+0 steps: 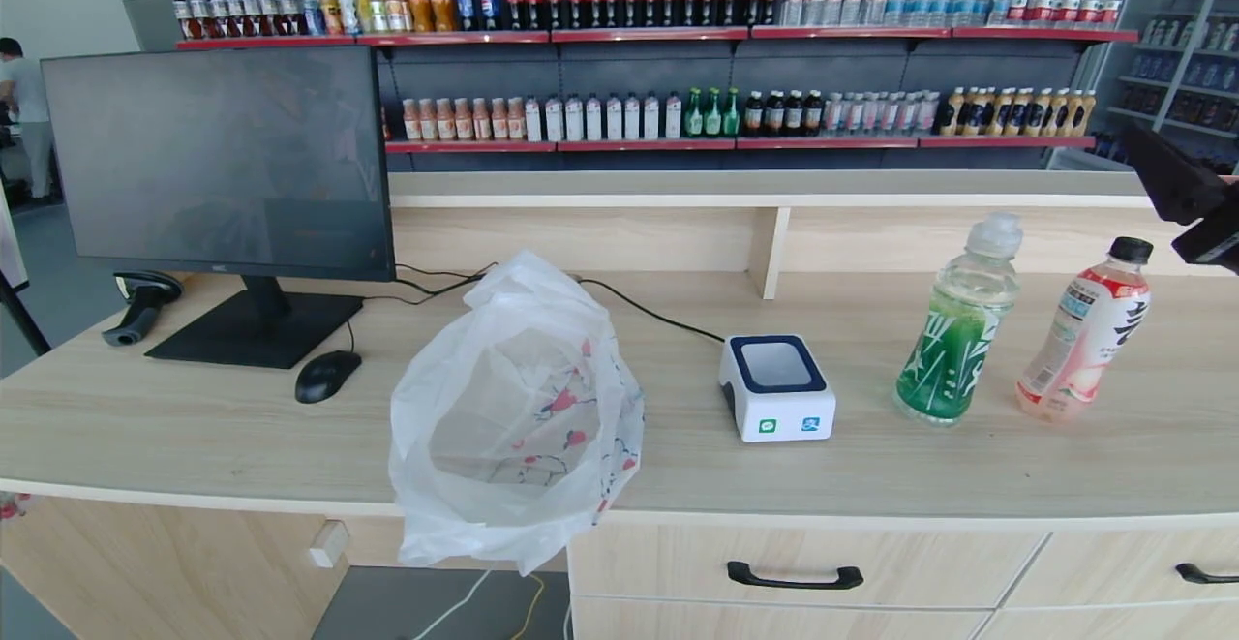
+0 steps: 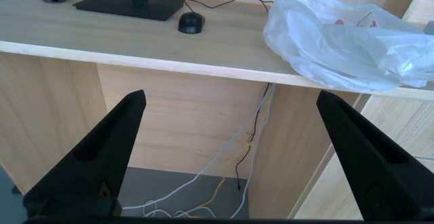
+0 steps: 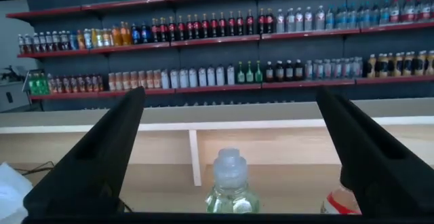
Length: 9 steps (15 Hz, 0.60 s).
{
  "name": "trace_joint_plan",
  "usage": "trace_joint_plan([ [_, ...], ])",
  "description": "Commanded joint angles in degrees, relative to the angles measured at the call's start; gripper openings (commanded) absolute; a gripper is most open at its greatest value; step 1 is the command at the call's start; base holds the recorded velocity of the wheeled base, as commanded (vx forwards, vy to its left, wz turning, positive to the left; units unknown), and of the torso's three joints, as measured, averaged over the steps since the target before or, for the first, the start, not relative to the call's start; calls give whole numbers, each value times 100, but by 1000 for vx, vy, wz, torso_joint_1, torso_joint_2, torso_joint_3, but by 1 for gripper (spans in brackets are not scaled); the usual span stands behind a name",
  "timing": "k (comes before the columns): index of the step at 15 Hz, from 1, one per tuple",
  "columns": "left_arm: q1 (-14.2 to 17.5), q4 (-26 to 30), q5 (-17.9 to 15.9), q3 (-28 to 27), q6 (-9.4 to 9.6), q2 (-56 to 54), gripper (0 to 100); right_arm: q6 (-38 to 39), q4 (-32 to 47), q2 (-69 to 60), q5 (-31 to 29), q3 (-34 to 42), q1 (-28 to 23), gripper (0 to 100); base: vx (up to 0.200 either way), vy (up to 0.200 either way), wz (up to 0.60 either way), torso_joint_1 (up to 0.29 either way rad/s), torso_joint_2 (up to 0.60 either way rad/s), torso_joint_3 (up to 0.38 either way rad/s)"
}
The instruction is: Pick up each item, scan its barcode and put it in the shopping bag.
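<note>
1. Head view: we see the right claw (image 1: pixel 1183 202) hanging high. Below and left of it the pink bottle (image 1: pixel 1084 335) and green bottle (image 1: pixel 958 330) stand on the tabletop (image 1: pixel 194 417), with the scanner (image 1: pixel 774 383) and shopping bag (image 1: pixel 518 408) farther left.
2. Left wrist view: the left claw (image 2: pixel 232 98), spread and empty, sits lower than the tabletop edge, the shopping bag above and ahead.
3. Right wrist view: the right claw is released and level, the green bottle centred ahead. We should descend and grip its body squarely.

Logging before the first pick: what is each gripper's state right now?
Left gripper: jaws open, holding nothing.
Right gripper: jaws open, holding nothing.
</note>
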Motion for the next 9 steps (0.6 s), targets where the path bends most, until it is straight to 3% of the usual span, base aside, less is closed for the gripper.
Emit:
trace_joint_plan([
  [1,2,-2,2,0,-2,-2,100,-115,-773,1089,-1,84,298,100,0,0,0,0,0,0],
  [3,2,-2,2,0,-2,-2,100,-167,-773,1115,-1,427,579,100,0,0,0,0,0,0],
  [9,2,-2,2,0,-2,-2,100,-255,-773,1062,-1,1393,658,100,0,0,0,0,0,0],
])
